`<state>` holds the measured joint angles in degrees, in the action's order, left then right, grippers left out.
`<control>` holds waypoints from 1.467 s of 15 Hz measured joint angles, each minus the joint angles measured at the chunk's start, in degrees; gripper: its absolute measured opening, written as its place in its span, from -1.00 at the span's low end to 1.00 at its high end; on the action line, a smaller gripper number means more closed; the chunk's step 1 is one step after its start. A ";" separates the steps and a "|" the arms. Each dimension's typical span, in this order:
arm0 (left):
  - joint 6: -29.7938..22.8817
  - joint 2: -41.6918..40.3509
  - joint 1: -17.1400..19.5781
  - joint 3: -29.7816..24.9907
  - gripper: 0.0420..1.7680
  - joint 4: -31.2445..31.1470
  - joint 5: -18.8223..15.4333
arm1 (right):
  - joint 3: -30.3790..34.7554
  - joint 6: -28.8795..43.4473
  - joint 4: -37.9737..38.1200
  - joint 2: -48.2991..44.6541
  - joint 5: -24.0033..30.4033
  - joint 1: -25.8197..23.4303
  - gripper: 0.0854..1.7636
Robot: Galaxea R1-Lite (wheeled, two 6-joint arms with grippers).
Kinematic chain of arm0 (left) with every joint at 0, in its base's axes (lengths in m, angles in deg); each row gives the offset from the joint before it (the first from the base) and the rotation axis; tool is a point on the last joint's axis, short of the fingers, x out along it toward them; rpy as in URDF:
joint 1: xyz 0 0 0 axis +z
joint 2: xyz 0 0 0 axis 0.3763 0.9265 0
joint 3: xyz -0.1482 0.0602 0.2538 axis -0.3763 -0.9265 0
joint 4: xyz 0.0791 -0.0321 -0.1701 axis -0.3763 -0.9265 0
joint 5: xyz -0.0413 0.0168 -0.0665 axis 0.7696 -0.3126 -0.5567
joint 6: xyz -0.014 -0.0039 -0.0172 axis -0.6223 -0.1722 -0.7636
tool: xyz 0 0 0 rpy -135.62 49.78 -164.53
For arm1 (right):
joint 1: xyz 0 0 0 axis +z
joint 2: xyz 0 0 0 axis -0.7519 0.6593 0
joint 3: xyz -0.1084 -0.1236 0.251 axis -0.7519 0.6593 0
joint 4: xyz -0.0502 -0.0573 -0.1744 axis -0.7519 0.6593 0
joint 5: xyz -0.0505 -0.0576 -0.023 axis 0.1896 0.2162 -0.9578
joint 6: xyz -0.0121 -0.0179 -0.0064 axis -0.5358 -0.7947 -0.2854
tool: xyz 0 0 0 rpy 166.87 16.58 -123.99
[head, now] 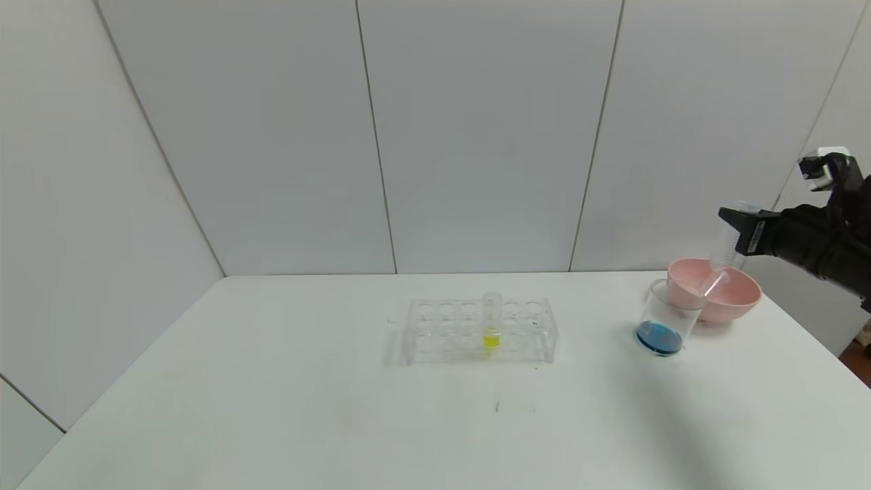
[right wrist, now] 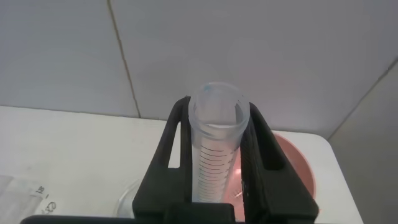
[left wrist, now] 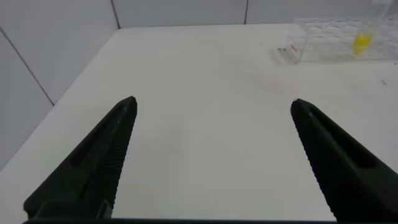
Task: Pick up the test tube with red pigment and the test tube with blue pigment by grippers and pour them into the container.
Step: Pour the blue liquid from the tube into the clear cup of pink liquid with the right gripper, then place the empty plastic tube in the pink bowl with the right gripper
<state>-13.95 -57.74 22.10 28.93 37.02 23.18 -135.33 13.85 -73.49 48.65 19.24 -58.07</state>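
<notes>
My right gripper (head: 733,219) (right wrist: 216,107) is shut on a clear graduated test tube (head: 727,248) (right wrist: 214,155), held upright-ish above the pink bowl (head: 742,299). No coloured liquid shows in this tube, so I cannot tell whether it is the red or the blue one. The container (head: 670,306), a clear beaker, stands just left of the bowl with blue liquid (head: 658,337) at its bottom. No test tube with red pigment or blue pigment shows anywhere. My left gripper (left wrist: 212,102) hangs open over bare table, off at the left.
A clear many-holed rack (head: 435,333) (left wrist: 323,40) stands mid-table with one yellow-liquid tube (head: 491,327) (left wrist: 360,40) in it. A thin clear piece (head: 713,284) leans inside the pink bowl (right wrist: 298,168). The table's right edge runs close behind the bowl. White walls enclose the back.
</notes>
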 joint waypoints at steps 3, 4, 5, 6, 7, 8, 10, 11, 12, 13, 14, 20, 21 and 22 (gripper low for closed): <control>0.00 0.00 0.00 0.00 1.00 0.02 0.00 | -1.84 0.57 -3.49 4.61 -1.62 -2.97 -0.50; 0.00 0.00 0.00 0.00 1.00 0.02 0.00 | -2.93 0.68 -4.96 6.62 -3.04 -3.56 -0.50; 0.00 0.00 0.00 0.00 1.00 0.00 0.00 | -4.11 0.72 -5.81 8.58 -3.97 -4.07 -0.50; 0.00 0.00 0.00 0.00 1.00 0.02 0.00 | -5.60 0.79 -6.24 10.59 -4.55 -4.49 -0.50; 0.00 0.00 0.00 0.00 1.00 0.02 0.00 | -6.89 0.85 -6.35 12.30 -4.74 -4.77 -0.50; 0.00 0.00 0.00 0.00 1.00 0.02 0.00 | -7.98 0.93 -6.47 13.81 -4.82 -4.94 -0.50; 0.00 0.00 0.00 0.00 1.00 0.00 0.00 | -9.12 2.27 -7.12 15.75 -4.72 -5.03 -0.50; 0.00 0.00 0.00 0.00 1.00 0.00 0.00 | -9.34 2.65 -7.36 16.32 -4.50 -4.92 -0.50; 0.00 0.00 0.00 0.00 1.00 0.00 0.00 | -9.40 2.76 -7.45 16.74 -4.33 -4.83 -0.50; 0.00 0.00 0.00 0.00 1.00 0.00 0.00 | -9.45 2.78 -7.42 17.04 -4.27 -4.72 -0.31; 0.00 0.00 0.00 0.00 1.00 0.00 0.00 | -9.47 2.80 -7.40 17.31 -4.24 -4.61 -0.16; 0.00 0.00 0.00 0.00 1.00 0.02 0.00 | -9.01 2.78 -10.63 17.90 -4.82 -3.28 0.43; 0.00 0.00 0.00 0.00 1.00 0.00 0.00 | -8.94 2.76 -10.76 17.83 -4.92 -2.45 0.49; 0.00 0.00 0.00 0.00 1.00 0.02 0.00 | -8.79 2.71 -10.81 17.62 -5.60 -1.12 0.54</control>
<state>-13.95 -57.74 22.10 28.93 37.04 23.18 -144.12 16.55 -84.31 66.27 13.65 -59.19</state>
